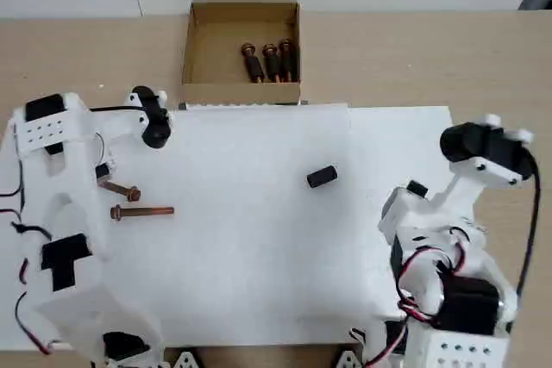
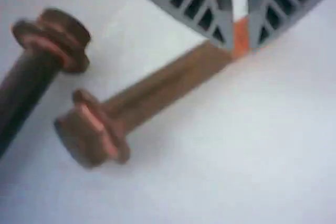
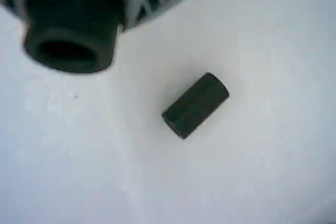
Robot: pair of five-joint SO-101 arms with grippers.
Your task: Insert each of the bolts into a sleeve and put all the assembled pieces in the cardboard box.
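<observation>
Two copper bolts lie at the left of the white mat (image 1: 259,256). My left gripper (image 2: 239,30) (image 1: 105,174) is slightly open over the shaft tip of the shorter-looking bolt (image 2: 157,90) (image 1: 122,189), which rests on the mat. The second bolt (image 2: 31,72) (image 1: 142,211) lies loose just beside it. My right gripper (image 3: 68,19) (image 1: 416,189) is shut on a black sleeve (image 3: 68,40), held a little above the mat with its bore showing. Another black sleeve (image 3: 195,106) (image 1: 321,177) lies loose mid-mat. The cardboard box (image 1: 200,49) stands at the back with three assembled pieces (image 1: 270,60) inside.
The box touches the mat's far edge. Bare wooden table (image 1: 414,58) runs around the mat. The left arm's white body (image 1: 60,213) covers the mat's left border, and the right arm's base (image 1: 448,299) fills the near right corner.
</observation>
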